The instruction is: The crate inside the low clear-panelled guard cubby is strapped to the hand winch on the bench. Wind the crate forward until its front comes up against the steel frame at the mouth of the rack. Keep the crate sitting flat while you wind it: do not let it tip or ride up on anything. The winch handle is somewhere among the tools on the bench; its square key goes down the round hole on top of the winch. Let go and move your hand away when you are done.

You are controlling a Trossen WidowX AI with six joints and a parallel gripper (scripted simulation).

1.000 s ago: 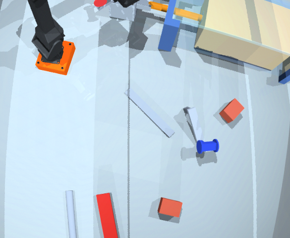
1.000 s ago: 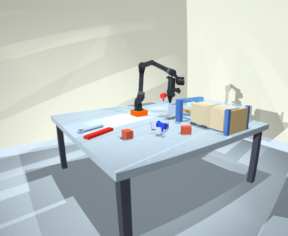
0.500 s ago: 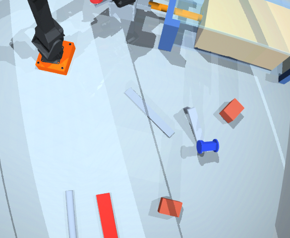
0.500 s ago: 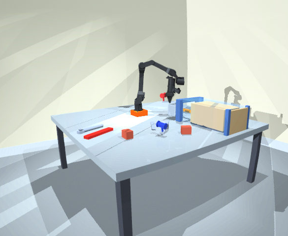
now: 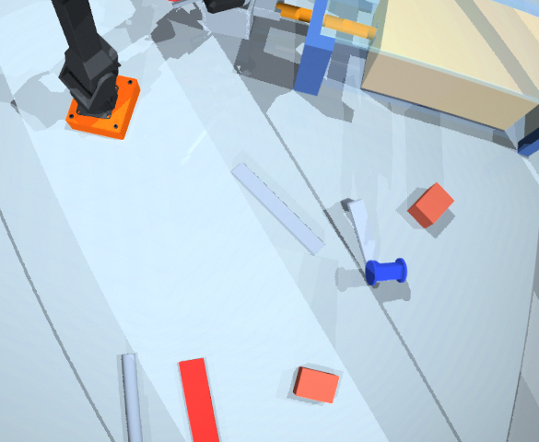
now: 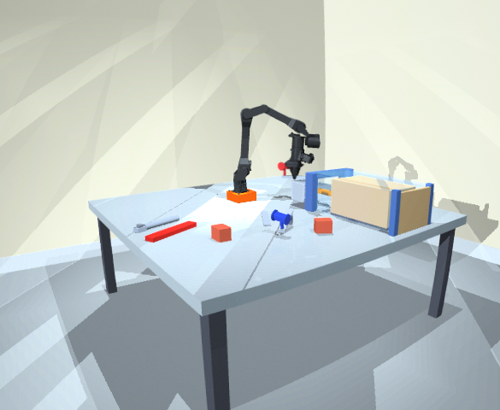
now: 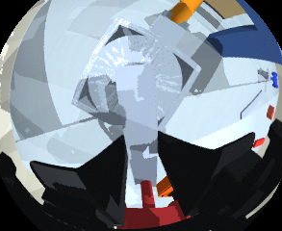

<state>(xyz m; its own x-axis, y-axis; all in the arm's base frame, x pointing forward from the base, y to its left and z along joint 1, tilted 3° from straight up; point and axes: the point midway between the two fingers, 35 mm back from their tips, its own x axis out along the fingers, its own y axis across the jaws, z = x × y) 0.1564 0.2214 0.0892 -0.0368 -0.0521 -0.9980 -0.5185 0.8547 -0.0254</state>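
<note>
My gripper (image 5: 224,5) (image 6: 294,176) (image 7: 141,138) is shut on the grey arm of the winch handle (image 7: 138,91), above the winch (image 5: 228,21) (image 6: 297,191). The handle's red knob (image 6: 281,166) (image 7: 147,192) stands to one side. The arm's far end lies over the middle of the winch top; the key and hole are hidden beneath it. The tan crate (image 5: 440,99) (image 6: 360,202) sits flat in the clear-panelled cubby. An orange rod (image 5: 350,26) (image 6: 324,192) (image 7: 186,10) runs from it through the blue frame (image 5: 314,66) (image 6: 311,191) (image 7: 242,45). A gap shows between crate front and frame.
A blue-headed tool (image 5: 387,271) (image 6: 280,217), a flat grey bar (image 5: 278,209), a grey rod-like tool (image 5: 131,400) (image 6: 166,222), a red bar (image 5: 197,400) (image 6: 170,231) and two red blocks (image 5: 316,385) (image 6: 322,225) lie on the bench, away from the winch.
</note>
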